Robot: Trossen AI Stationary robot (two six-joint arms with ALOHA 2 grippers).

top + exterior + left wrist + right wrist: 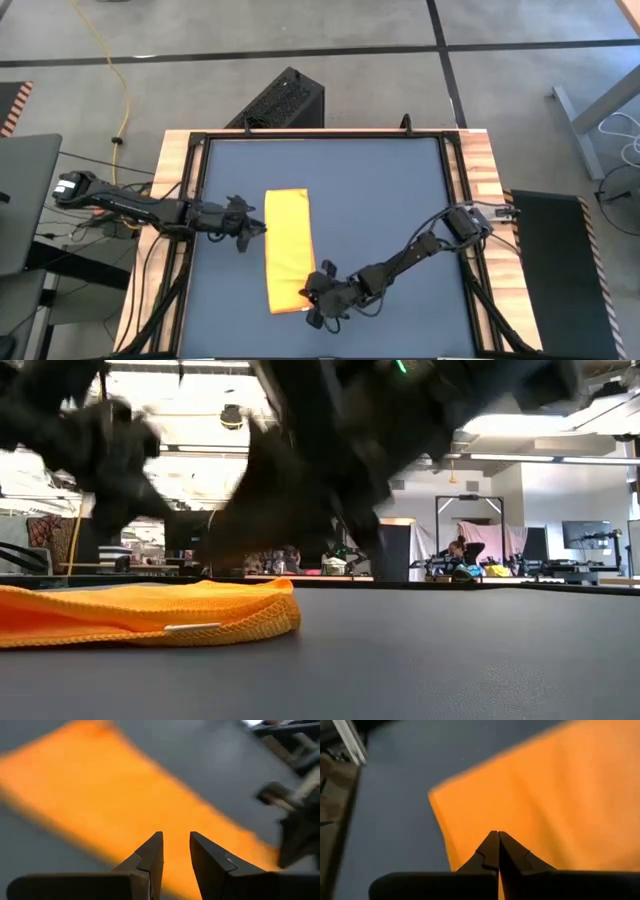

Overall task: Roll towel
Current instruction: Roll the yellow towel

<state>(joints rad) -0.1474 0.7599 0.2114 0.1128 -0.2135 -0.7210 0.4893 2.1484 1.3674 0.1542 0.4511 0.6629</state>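
Yellow-orange towel [288, 250] lay as a folded narrow strip on the dark bench [380, 200]. At its near end the right gripper [498, 836] had its fingers pressed together over the cloth. Beside its left edge, the left gripper [176, 836] stood narrowly apart, holding nothing

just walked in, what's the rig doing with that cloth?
Two arms are working on a yellow-orange towel, which lies as a narrow folded strip on the dark table. The right gripper has its fingers shut over the strip's near end by the front edge. The left gripper sits at the strip's left long edge, fingers slightly apart, holding nothing. No roll has formed yet.
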